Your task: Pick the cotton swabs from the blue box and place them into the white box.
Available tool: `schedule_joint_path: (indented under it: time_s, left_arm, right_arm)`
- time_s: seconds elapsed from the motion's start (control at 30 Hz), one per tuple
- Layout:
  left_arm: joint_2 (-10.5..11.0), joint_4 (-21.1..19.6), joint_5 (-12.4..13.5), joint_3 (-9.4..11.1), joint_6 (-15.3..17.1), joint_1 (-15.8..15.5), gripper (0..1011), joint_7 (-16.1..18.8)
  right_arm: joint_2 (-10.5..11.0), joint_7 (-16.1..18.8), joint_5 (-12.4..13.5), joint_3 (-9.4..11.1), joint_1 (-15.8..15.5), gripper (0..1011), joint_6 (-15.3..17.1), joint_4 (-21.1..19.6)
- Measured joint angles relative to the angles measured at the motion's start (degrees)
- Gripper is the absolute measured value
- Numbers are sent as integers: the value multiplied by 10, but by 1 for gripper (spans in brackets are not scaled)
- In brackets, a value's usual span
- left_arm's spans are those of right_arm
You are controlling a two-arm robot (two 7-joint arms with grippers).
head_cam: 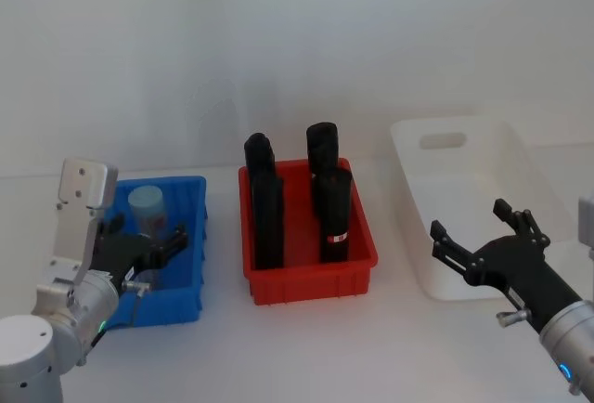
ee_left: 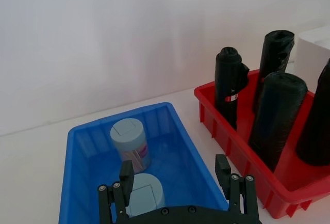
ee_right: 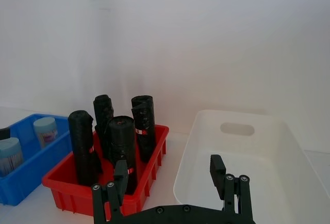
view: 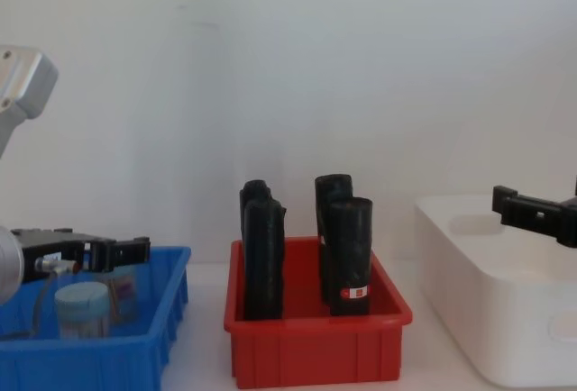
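Left gripper [ee_left: 174, 170] hovers low over the shallow bright blue plastic box [head_cam: 172, 308], jaws apart, above the nearer of two small clear cotton swab tubs [ee_left: 129, 139] with pale blue lids. Both tubs stand upright inside that box. Right gripper [head_cam: 473, 228] hangs over the near end of the large glossy white plastic box [head_cam: 445, 282], jaws apart, holding nothing. The red plastic bin [head_cam: 311, 284] of black rolls [head_cam: 267, 208] sits between the boxes on the white worktop [head_cam: 306, 352].

Your white table [head_cam: 306, 352] carries three bins in a row: the blue box [head_cam: 167, 308] at nine o'clock, a red bin [head_cam: 311, 284] at centre, the white box [head_cam: 455, 180] at three o'clock.
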Motion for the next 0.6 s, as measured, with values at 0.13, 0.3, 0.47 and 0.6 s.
schedule_joint_path:
  time_s: [0.13,0.3,0.47,0.6]
  left_arm:
    - [-1,19,-1,-5,8,-8,1000,-2]
    - [-2,39,-1,-10,13,-16,1000,-8]
    - [-4,59,-1,-13,18,-24,1000,-18]
    - [-7,75,-1,-15,20,-31,1000,-24]
  right_arm:
    - [0,0,0,0,0,1002,0,0]
    - [0,0,0,0,0,1002,0,0]
    - [0,0,0,0,0,1002,0,0]
    - [0,0,0,0,0,1002,0,0]
